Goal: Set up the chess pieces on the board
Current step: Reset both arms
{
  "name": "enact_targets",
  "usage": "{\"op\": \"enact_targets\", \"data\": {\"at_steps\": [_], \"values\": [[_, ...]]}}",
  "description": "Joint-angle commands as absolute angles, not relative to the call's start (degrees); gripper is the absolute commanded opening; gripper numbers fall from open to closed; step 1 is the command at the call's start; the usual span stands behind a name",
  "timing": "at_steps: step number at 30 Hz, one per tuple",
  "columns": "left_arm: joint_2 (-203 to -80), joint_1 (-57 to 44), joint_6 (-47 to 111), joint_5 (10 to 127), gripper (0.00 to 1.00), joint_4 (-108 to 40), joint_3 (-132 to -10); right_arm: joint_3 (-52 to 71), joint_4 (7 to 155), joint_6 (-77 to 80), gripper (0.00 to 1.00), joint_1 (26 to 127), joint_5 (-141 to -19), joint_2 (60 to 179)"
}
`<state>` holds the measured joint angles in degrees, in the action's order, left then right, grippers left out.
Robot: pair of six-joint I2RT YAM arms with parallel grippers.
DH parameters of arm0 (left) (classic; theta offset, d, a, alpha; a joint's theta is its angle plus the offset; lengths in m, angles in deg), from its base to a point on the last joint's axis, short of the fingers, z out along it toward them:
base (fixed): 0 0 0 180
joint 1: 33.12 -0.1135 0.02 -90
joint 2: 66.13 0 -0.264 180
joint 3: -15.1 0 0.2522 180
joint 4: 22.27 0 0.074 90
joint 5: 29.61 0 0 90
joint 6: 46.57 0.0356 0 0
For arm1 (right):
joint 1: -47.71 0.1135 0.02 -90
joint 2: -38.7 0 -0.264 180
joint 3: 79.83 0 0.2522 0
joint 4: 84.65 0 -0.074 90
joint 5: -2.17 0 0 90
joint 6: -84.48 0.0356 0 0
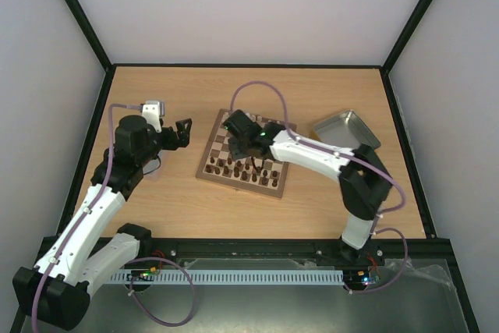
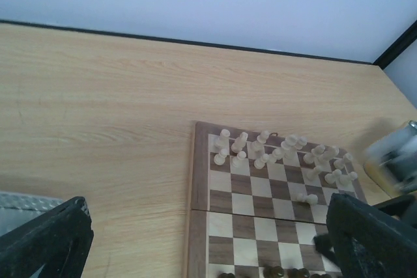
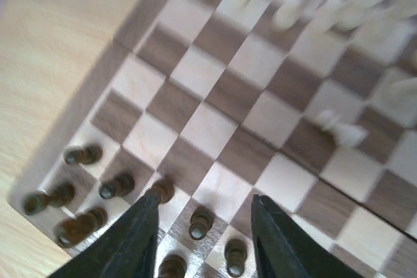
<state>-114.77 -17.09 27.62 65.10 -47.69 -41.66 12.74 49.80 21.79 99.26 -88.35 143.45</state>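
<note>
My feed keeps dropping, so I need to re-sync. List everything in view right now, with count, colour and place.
table: one, light wood, under everything.
board: one, tan and dark brown squares, brown rim, middle of the table.
cream pieces: many, exact count unclear, crowded on the board's far rows.
toppled cream piece: one, on its side, nearer the board's middle.
dark pieces: many, dark brown, upright on the board's near rows.
metal tray: one, grey, right of the board.
left gripper: one, black fingers, open, left of the board.
right gripper: one, black fingers, open above the dark pieces.
</note>
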Motion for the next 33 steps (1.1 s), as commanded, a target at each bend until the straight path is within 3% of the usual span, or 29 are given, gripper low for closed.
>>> {"op": "enact_targets", "data": {"at_steps": [1,7,10,12,21,33], "values": [[-115.81,-17.47,22.43,65.15,0.99,-49.97,-44.68,8.69,54.56,29.56,0.42,96.59,-97.12,132.72],[-115.52,-17.54,20.02,63.97,0.99,-54.94,-47.99,-5.45,57.81,33.54,0.64,92.84,-107.44,116.85],[-112.67,-17.53,19.82,65.59,0.99,-55.73,-48.0,-11.04,56.28,34.12,0.9,92.71,-114.16,107.29],[-110.14,-17.46,19.87,65.49,0.99,-56.58,-48.09,-14.04,55.21,33.58,1.0,92.71,-117.62,100.36],[-100.29,-17.39,19.96,62.55,0.99,-63.73,-52.36,-17.56,46.22,32.65,0.98,92.66,-126.69,74.28],[-93.29,-17.33,21.64,58.98,1.0,-70.39,-58.05,-12.98,40.3,33.28,0.98,92.64,-130.71,64.1]]}}
